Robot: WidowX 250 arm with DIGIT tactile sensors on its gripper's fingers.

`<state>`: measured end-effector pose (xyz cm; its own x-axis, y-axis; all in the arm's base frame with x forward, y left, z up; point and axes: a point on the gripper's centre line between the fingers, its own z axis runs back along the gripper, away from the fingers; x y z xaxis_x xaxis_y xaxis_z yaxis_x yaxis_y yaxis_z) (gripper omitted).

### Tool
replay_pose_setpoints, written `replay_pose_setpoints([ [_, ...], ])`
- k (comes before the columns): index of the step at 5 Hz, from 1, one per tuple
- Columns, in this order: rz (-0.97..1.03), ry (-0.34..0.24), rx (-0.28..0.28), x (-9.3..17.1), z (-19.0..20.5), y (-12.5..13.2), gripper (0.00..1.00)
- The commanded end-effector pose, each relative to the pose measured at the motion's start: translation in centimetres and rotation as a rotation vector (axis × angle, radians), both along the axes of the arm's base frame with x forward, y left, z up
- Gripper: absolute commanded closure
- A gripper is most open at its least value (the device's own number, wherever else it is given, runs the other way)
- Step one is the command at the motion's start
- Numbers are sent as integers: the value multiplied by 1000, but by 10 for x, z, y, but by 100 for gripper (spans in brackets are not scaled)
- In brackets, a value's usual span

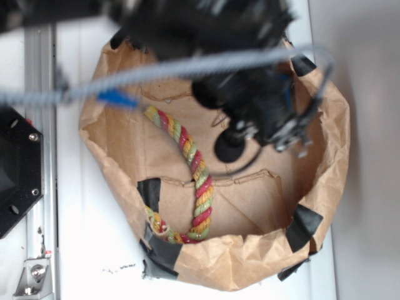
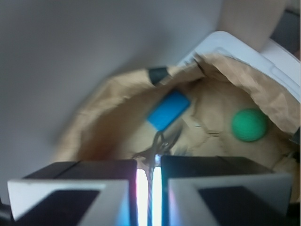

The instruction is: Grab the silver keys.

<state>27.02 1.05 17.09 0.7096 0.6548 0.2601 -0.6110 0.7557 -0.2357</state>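
Note:
In the wrist view my gripper (image 2: 149, 164) is shut on the silver keys (image 2: 161, 145). The two black fingers (image 2: 94, 188) stand almost together, with a thin strip of metal pinched in the narrow gap. The rest of the bunch sticks out past the fingertips, above the floor of the brown paper bag (image 2: 117, 101). In the exterior view the black arm and gripper (image 1: 265, 128) hover blurred over the bag's upper right. A dark roundish shape (image 1: 230, 149) hangs just beside them.
A blue block (image 2: 168, 109) lies beyond the keys, also at the bag's upper right (image 1: 115, 99). A green ball (image 2: 249, 125) sits at the right. A multicoloured twisted rope (image 1: 194, 169) curves across the bag floor. The crumpled bag rim (image 1: 250, 256) carries black tape patches.

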Motion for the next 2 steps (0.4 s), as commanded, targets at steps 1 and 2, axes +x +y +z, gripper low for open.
replay_pose_setpoints([
  [1, -30, -52, 40, 4, 10, -8, 100],
  [2, -32, -50, 58, 6, 4, -10, 100],
])
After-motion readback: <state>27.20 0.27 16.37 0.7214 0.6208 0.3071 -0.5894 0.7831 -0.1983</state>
